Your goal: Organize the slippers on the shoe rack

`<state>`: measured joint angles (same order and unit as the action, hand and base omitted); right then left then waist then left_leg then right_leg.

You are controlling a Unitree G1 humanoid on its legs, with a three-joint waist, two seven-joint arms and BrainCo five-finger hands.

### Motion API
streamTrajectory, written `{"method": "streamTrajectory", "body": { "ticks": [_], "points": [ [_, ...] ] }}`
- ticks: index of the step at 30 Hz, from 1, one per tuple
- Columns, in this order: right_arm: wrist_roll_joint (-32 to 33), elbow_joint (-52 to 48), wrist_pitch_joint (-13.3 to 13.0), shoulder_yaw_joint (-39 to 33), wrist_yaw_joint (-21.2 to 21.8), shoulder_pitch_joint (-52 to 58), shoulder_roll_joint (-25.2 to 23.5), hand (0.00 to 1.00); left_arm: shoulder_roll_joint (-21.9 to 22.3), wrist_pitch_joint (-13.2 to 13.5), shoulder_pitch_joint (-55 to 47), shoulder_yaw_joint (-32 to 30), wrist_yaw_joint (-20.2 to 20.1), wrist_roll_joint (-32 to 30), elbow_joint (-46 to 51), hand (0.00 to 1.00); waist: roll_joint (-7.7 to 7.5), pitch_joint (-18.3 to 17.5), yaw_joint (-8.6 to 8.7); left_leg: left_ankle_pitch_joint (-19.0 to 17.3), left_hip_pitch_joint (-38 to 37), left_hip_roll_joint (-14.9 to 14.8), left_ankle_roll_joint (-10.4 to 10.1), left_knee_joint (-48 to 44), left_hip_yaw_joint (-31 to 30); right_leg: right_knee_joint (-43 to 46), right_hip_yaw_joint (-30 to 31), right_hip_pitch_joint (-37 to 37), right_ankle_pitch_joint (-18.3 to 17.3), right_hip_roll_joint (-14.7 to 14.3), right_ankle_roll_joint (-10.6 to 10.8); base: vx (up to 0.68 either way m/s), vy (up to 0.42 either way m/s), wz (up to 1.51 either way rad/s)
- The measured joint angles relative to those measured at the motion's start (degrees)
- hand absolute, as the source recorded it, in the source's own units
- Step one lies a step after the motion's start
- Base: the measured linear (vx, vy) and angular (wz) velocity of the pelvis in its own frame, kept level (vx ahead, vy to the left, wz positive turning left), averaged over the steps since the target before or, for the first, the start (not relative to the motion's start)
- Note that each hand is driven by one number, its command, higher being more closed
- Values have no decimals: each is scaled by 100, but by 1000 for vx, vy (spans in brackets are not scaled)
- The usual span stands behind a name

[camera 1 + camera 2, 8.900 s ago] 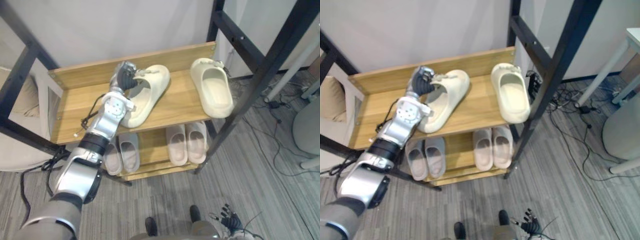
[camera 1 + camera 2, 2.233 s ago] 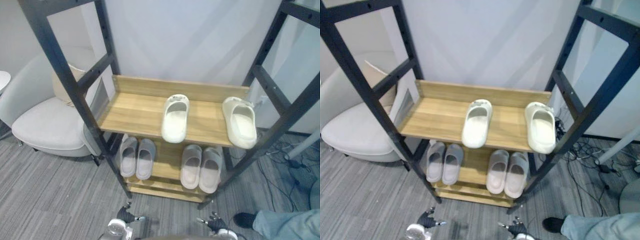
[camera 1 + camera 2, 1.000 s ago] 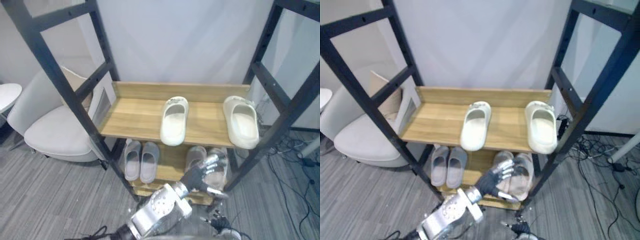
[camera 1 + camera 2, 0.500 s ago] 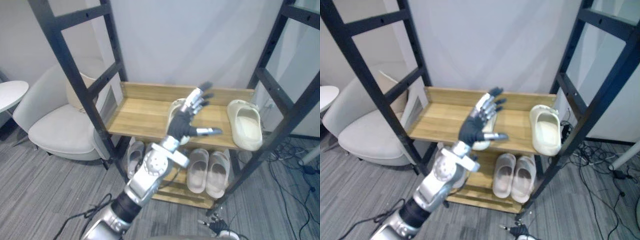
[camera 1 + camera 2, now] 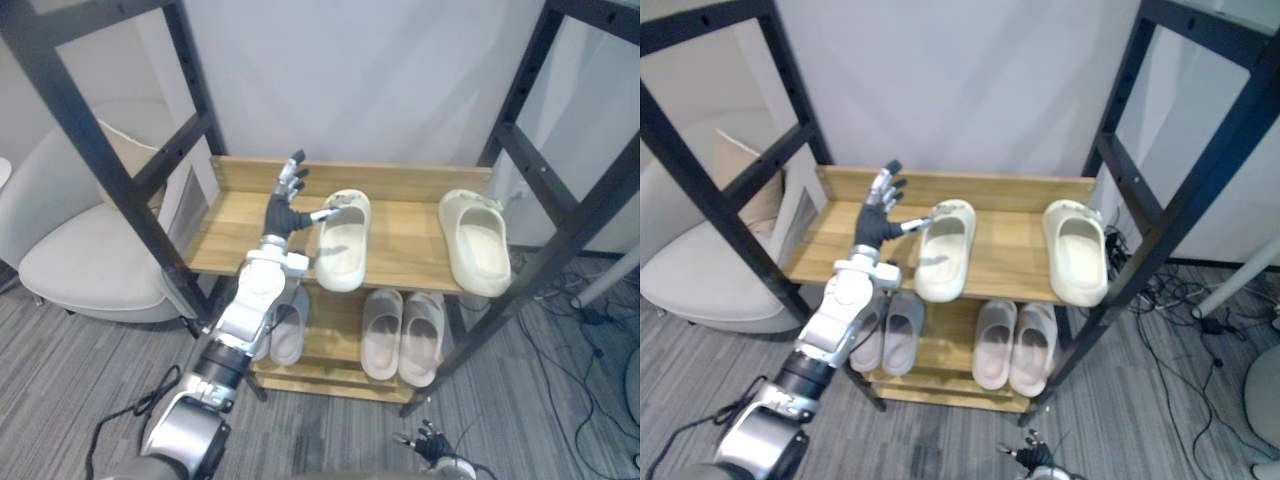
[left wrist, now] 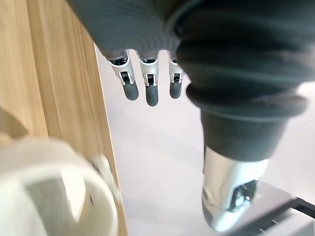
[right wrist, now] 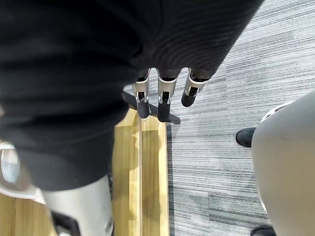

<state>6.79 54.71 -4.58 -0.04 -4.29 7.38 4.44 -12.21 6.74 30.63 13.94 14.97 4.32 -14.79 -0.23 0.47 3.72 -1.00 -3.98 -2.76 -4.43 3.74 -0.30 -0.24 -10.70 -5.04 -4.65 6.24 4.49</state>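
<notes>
Two cream slippers lie apart on the wooden upper shelf (image 5: 230, 235) of the shoe rack: one in the middle (image 5: 343, 240), one at the right end (image 5: 475, 245). My left hand (image 5: 284, 207) is raised over the shelf just left of the middle slipper's far end, open, fingers straight and thumb stretched toward the slipper. I cannot tell whether the thumb touches it. The left wrist view shows the straight fingertips (image 6: 151, 93) and that slipper (image 6: 49, 196) close by. My right hand (image 5: 430, 445) hangs low near the floor, open, with straight fingers (image 7: 165, 101).
On the lower shelf stand a grey pair (image 5: 285, 325) on the left and a pale pink pair (image 5: 402, 335) on the right. Black rack posts (image 5: 120, 180) frame both sides. A light armchair (image 5: 70, 270) stands left of the rack. Cables lie on the floor at the right (image 5: 590, 330).
My left arm has swung left and reached further in, from in front of the middle slipper to beside its far end. The hand stays open and the slippers have not moved.
</notes>
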Motion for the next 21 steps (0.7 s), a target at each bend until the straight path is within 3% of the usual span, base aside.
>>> {"method": "streamTrajectory", "body": {
  "ticks": [5, 21],
  "points": [
    [0, -6, -1, -103, 80, -3, -4, 0, -45, -94, 208, -82, 97, -324, -301, 0, -20, 39, 15, -2, 10, 38, 3, 0, 65, -123, 46, -13, 73, 33, 4, 8, 12, -7],
    [0, -318, -50, -175, 89, 63, -2, 0, -76, -272, 491, -10, 77, -1055, -1075, 0, 120, 195, 157, -4, 101, 36, 7, -1, 158, -215, 170, 110, 236, 29, 27, -39, 3, -4]
  ]
}}
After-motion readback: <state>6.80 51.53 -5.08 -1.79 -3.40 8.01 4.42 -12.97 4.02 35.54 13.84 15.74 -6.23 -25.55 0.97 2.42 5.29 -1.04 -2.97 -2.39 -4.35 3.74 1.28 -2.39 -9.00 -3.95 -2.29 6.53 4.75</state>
